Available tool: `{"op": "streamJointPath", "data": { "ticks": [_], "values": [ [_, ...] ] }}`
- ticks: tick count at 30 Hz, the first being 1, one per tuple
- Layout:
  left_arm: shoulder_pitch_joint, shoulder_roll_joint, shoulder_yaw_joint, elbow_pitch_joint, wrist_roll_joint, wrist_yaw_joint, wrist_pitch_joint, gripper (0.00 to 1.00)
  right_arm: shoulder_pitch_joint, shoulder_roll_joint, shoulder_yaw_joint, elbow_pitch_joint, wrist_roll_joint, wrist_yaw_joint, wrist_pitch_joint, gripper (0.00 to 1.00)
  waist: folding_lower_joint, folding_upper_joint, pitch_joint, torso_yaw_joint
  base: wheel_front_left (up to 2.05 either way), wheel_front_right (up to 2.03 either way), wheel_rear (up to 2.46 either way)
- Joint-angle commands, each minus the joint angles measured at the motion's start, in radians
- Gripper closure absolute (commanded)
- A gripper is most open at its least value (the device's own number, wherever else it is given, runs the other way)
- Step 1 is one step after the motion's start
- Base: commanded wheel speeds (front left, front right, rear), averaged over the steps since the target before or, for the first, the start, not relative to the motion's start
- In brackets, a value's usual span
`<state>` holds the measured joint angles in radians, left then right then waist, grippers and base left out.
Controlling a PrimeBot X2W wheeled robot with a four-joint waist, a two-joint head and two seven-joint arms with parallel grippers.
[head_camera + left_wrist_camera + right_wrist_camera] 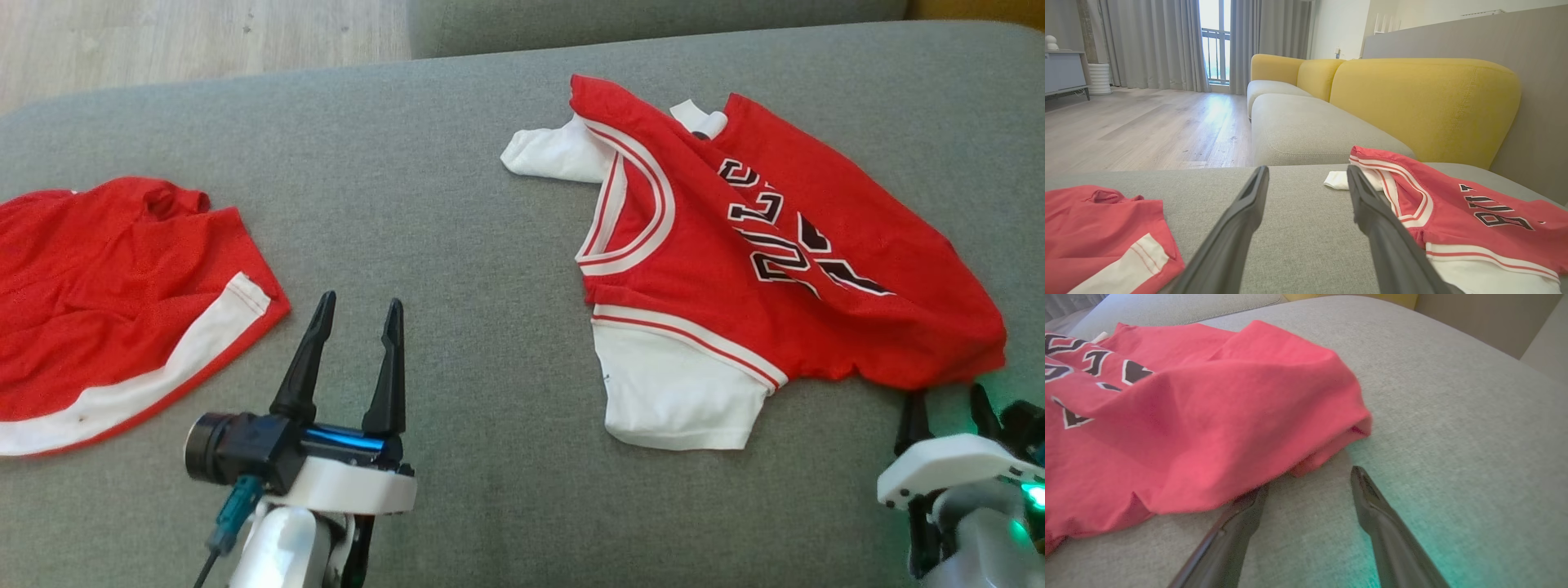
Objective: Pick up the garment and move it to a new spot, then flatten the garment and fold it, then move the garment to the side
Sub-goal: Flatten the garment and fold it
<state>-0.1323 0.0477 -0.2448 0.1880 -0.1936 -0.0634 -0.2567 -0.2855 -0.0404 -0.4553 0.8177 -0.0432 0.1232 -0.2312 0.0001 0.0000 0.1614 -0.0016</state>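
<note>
1. Jersey [702, 278], red with white sleeves and dark lettering, lies rumpled on the right half of the grey sofa cushion [457, 204]. Its neckline faces the middle of the seat, and one sleeve reaches towards the far edge.
2. Red shorts [106, 302] with a white side stripe lie bunched at the left end of the same cushion, well apart from the jersey.
3. The left gripper [360, 304] sits low over the bare cushion between the two pieces. Its jaws are spread and touch neither of them.
4. The right gripper [947, 398] is at the jersey's near right corner with its jaws spread and nothing pinched. In the right wrist view, the tip of one finger [1237, 526] is tucked under the red hem, while the other rests on bare fabric just beside it, where a green glow falls.
5. Beyond the seat, the left wrist view takes in yellow backrests [1425, 106], a wooden floor [1139, 126] and grey curtains [1155, 41].
</note>
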Motion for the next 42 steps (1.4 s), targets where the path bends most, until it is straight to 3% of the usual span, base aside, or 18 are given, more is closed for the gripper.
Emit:
{"op": "streamJointPath", "data": {
  "ticks": [1, 8, 9, 10, 14, 20, 30, 38, 39, 40, 42],
  "values": [
    [-0.047, 0.003, 0.026, -0.031, 0.009, -0.005, -0.005, 0.00, -0.036, -0.010, 0.031, -0.007, -0.017, 0.008, -0.022, 0.00, -0.0001, 0.0000, 0.006, 0.001, 0.00, 0.00, 0.00],
    [-0.056, 0.003, 0.020, -0.028, 0.010, -0.007, -0.005, 0.00, -0.081, -0.010, 0.014, 0.030, -0.062, 0.008, -0.028, 0.00, -0.0001, 0.0000, 0.019, 0.009, 0.00, 0.00, 0.00],
    [-0.056, 0.003, 0.020, -0.026, 0.010, -0.007, -0.005, 0.00, -0.087, -0.010, 0.011, 0.034, -0.073, 0.008, -0.028, 0.72, -0.0001, 0.0000, 0.019, 0.010, 0.00, 0.00, 0.00],
    [-0.056, 0.003, 0.019, -0.025, 0.010, -0.007, -0.005, 0.00, -0.089, -0.010, 0.005, 0.029, -0.099, 0.008, -0.029, 1.00, -0.0001, 0.0000, 0.019, 0.011, 0.00, 0.00, 0.00],
    [-0.052, 0.003, 0.021, -0.023, 0.008, -0.004, -0.005, 0.00, -0.112, -0.010, 0.001, 0.015, -0.088, 0.008, -0.030, 1.00, -0.0001, 0.0000, 0.008, 0.010, 0.00, 0.00, 0.00],
    [-0.042, 0.003, 0.016, -0.027, -0.005, 0.003, -0.005, 0.00, -0.096, -0.010, -0.023, -0.109, -0.108, 0.008, -0.030, 1.00, -0.0001, 0.0000, -0.019, 0.004, 0.00, 0.00, 0.00],
    [-0.034, 0.003, 0.006, -0.037, -0.028, 0.016, -0.005, 0.00, -0.124, -0.013, -0.104, -0.337, -0.310, 0.008, 0.070, 1.00, -0.0001, 0.0000, -0.032, 0.027, 0.00, 0.00, 0.00],
    [-0.039, 0.003, 0.003, -0.039, -0.038, 0.019, -0.005, 0.00, -0.141, -0.064, -0.159, -0.430, -0.416, 0.008, 0.169, 1.00, -0.0001, 0.0000, -0.018, 0.056, 0.00, 0.00, 0.00],
    [-0.040, 0.003, 0.003, -0.038, -0.038, 0.020, -0.005, 0.00, -0.141, -0.065, -0.173, -0.441, -0.427, 0.008, 0.179, 0.55, -0.0001, 0.0000, -0.016, 0.058, 0.00, 0.00, 0.00],
    [-0.041, 0.003, 0.004, -0.038, -0.038, 0.020, -0.005, 0.00, -0.142, -0.063, -0.187, -0.453, -0.438, 0.008, 0.185, 0.00, -0.0001, 0.0000, -0.015, 0.060, 0.00, 0.00, 0.00],
    [-0.042, 0.003, 0.006, -0.037, -0.038, 0.020, -0.005, 0.00, -0.147, -0.054, -0.216, -0.475, -0.447, 0.008, 0.191, 0.00, -0.0001, 0.0000, -0.014, 0.061, 0.00, 0.00, 0.00]
  ]
}}
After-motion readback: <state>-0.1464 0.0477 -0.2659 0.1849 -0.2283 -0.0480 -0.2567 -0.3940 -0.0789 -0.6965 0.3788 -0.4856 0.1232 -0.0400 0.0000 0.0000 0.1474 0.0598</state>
